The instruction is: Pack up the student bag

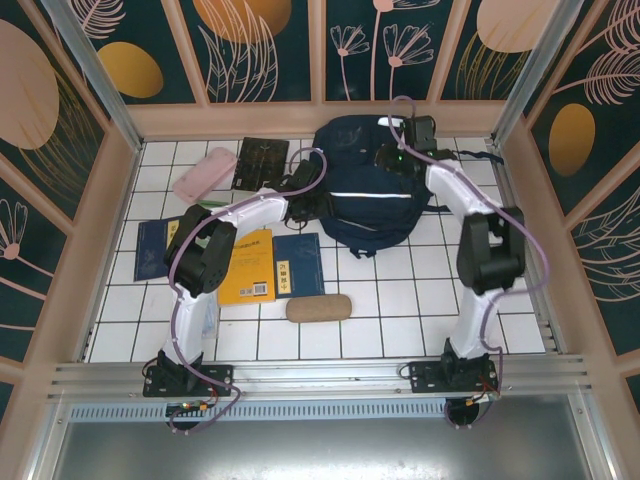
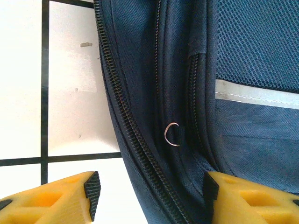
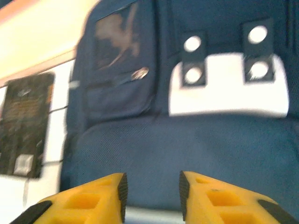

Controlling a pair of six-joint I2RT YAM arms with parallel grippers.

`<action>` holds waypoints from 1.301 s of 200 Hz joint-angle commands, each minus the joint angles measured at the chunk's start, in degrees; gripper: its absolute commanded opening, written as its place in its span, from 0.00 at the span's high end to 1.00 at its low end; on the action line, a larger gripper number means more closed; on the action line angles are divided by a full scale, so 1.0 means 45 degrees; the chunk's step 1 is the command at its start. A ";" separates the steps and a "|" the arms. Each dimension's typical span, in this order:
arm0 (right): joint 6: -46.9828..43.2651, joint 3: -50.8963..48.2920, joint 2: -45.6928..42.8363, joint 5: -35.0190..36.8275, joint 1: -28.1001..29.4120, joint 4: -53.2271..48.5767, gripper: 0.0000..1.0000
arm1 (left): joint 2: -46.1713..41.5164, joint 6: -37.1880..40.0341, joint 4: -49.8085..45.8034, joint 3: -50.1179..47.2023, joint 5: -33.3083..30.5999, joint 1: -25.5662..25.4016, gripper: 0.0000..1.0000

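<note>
Packing target: the student bag (image 1: 365,205) lay flat at the far middle of the white tiled table (image 1: 400,320), between my two arms.
Bag's look: navy fabric with a mesh panel, a thin white reflective stripe (image 2: 257,93) and a light grey patch (image 3: 229,93) under dark riveted tabs. Its side zipper (image 2: 125,116) appeared shut, with a small metal ring (image 2: 172,134) just beside it.
Left gripper (image 2: 152,189): open and holding nothing, one finger over bare tile and one over the fabric. I judged I had set it astride the zippered edge to work the bag open.
Right gripper (image 3: 152,191): parted by a narrower gap with nothing between the fingers, well above the bag's upper panel. It was clear of the cloth; steadying the bag seemed its purpose.
Waiting items: a yellow book (image 1: 247,265) and a blue booklet (image 1: 298,265) lay side by side, with a tan pouch (image 1: 318,308) nearer me and a pink case (image 1: 203,175) and a dark book (image 1: 260,162) farther off. All sat left of the bag, within my left arm's reach.
Stage: packing not yet begun, by my reading; the bag needed opening first.
</note>
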 commanded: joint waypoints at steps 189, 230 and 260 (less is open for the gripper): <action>0.4209 -1.0846 -0.3675 0.0637 -0.0236 0.2526 0.66 | 0.5602 0.2223 -0.4027 0.7580 -0.3456 0.0334 0.45; 0.3837 -1.0701 -0.4802 0.2291 0.0306 0.2120 0.61 | 0.5152 0.2596 -0.3350 0.7809 -0.2321 0.0333 0.44; 0.2143 -0.8867 -0.5081 0.2760 0.0351 0.1137 0.57 | 0.3787 0.2610 -0.3195 0.7315 -0.1834 0.0340 0.38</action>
